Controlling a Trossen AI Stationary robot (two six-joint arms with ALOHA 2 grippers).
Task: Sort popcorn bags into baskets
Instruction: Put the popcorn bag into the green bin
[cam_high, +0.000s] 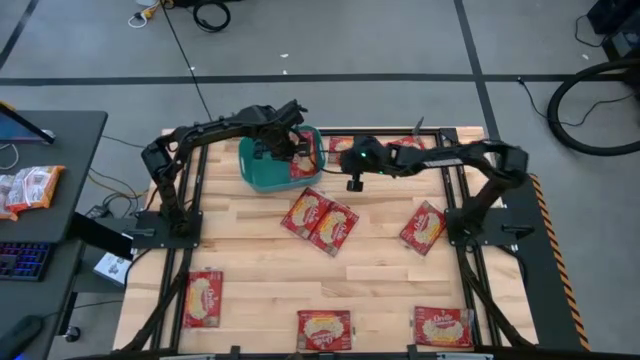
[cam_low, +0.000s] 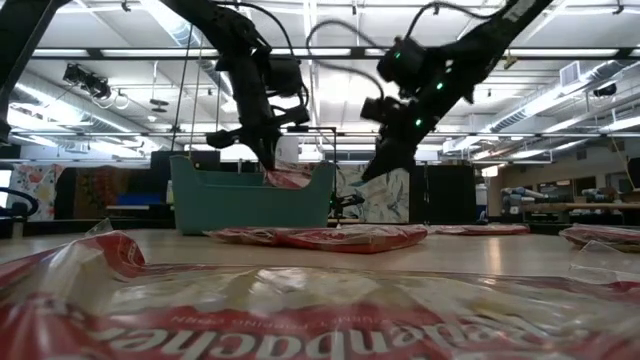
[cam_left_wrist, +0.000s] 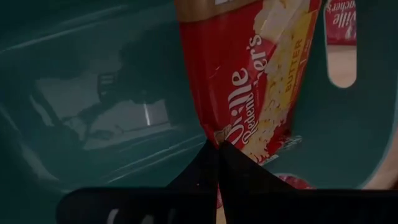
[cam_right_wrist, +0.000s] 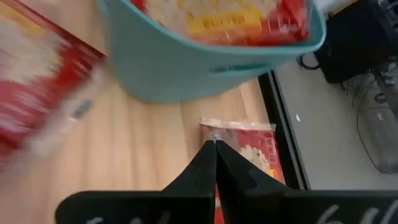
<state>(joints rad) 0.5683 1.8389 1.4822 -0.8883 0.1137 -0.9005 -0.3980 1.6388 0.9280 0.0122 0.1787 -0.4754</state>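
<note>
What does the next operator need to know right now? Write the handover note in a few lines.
Left pincer: inside the teal basket, shut on a popcorn bag whose other end leans on the basket wall.
Right pincer: shut and empty, beside the basket above the table's far edge, with one bag lying under it.
Done: that one bag is in the basket, not yet released.
Left: two overlapping bags mid-table, one to the right, three along the near edge, plus those at the far edge.
</note>
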